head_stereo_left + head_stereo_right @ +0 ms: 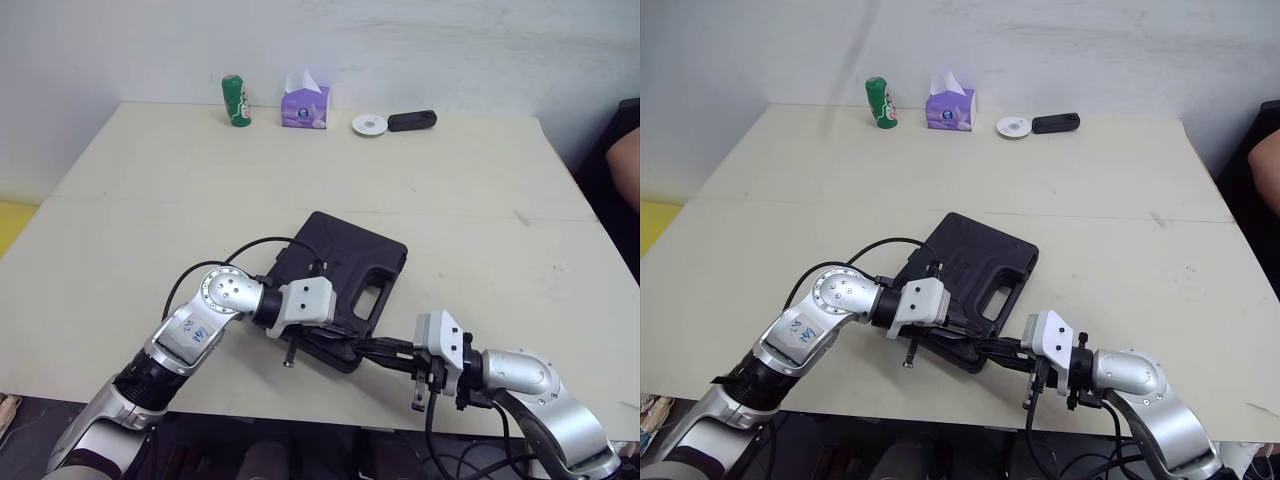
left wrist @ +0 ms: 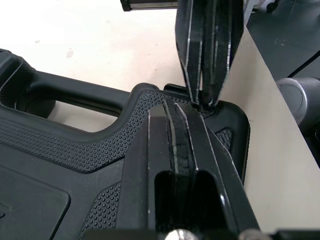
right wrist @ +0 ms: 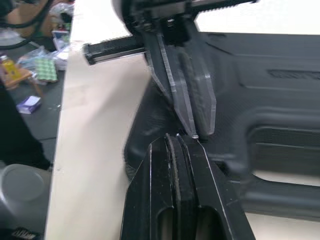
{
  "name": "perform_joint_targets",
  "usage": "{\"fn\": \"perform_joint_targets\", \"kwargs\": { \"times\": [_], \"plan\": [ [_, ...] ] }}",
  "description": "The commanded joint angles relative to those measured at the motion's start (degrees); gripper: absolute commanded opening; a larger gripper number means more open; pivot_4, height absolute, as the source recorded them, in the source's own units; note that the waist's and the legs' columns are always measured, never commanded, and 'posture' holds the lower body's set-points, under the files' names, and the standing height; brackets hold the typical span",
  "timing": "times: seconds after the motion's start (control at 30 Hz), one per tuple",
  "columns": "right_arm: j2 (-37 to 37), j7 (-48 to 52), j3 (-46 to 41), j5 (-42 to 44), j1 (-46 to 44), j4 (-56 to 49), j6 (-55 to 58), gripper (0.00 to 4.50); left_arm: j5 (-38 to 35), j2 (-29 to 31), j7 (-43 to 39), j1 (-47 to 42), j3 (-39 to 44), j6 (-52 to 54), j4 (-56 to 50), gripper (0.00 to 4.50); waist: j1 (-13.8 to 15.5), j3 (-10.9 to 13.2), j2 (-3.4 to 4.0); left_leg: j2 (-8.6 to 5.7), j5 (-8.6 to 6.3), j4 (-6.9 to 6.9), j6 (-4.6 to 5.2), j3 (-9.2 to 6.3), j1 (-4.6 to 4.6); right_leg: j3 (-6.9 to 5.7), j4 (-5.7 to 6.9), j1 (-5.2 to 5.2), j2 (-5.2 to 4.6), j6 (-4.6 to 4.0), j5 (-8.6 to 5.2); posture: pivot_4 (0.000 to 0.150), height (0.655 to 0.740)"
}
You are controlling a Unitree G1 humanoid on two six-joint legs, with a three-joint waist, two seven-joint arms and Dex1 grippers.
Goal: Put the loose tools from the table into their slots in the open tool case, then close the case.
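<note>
Tool case [image 1: 335, 262] lies flat and closed on the table [image 1: 150, 200], turned at an angle, with one corner just short of the table's near edge. Its carrying handle [image 2: 65, 97] faces the table's near right side, and bare tabletop shows through the handle opening. No loose tools can be seen on the table around it.

Both grippers meet over that near corner of the case, beside the handle. The left gripper [image 2: 196, 111] reaches in from the table's near left side, its two black fingers pressed together with nothing visible between them. The right gripper [image 3: 183, 138] comes from the table's near right side, its fingers likewise clenched on nothing. The two sets of tips sit nose to nose, touching or all but touching, right above the textured lid.

A black cable [image 1: 250, 244] arcs from the left arm over the table.

Along the table's far edge stand a green bottle [image 1: 235, 101], a purple tissue pack [image 1: 305, 105], a white disc [image 1: 369, 124] and a small black object [image 1: 411, 120].
</note>
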Motion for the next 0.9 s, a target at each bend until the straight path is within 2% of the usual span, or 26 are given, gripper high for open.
{"fn": "perform_joint_targets", "kwargs": {
  "times": [0.03, 0.2, 0.37, 0.63, 0.9],
  "plan": [
    [-1.3, 0.2, -3.0, 1.9, 1.4, -2.5, -0.6, 0.0, 7.3, 3.0, -0.8, 3.7, -6.1, 2.9, 8.0, 0.03, 0.1, 0.0, -0.01, 0.0, 0.01, -0.02, -0.01, 0.0, 0.0, 0.0, -0.01, 0.0, 0.0, 0.0, 0.0, 0.15, 0.74],
    [-4.3, 1.5, -8.3, 5.7, 4.7, -3.9, 0.5, 0.0, 7.2, 3.3, -0.8, 4.0, -5.8, 3.0, 7.8, 0.03, 0.5, 0.0, -0.02, 0.0, 0.01, -0.06, -0.02, 0.0, 0.0, 0.0, -0.03, -0.01, 0.01, -0.01, -0.01, 0.15, 0.74],
    [-6.8, 2.1, -6.3, 1.2, 6.8, -1.2, -1.3, 0.0, 7.2, 3.3, -0.9, 3.9, -5.9, 3.0, 7.9, 0.03, 0.6, 0.0, -0.04, 0.01, 0.01, -0.12, -0.02, -0.03, 0.0, -0.02, -0.04, -0.02, 0.02, -0.07, -0.04, 0.15, 0.74],
    [-0.5, -1.4, -0.3, -1.4, 1.2, 1.3, -2.1, 0.0, 7.4, 3.6, -1.5, 3.5, -6.0, 2.8, 8.0, 0.03, 0.5, 0.0, -0.04, 0.03, 0.02, -0.18, -0.05, -0.06, -0.01, -0.05, -0.06, -0.07, 0.03, -0.12, -0.08, 0.15, 0.74],
    [-1.0, -0.4, 0.1, -1.5, -0.3, 0.0, -1.3, 0.0, 7.4, 3.8, -0.9, 4.9, -5.8, 1.7, 8.3, 0.03, 0.0, 0.0, -0.05, 0.08, 0.07, -0.21, -0.13, -0.08, 0.01, -0.04, -0.06, -0.05, 0.1, -0.2, -0.12, 0.15, 0.74]
  ]
}}
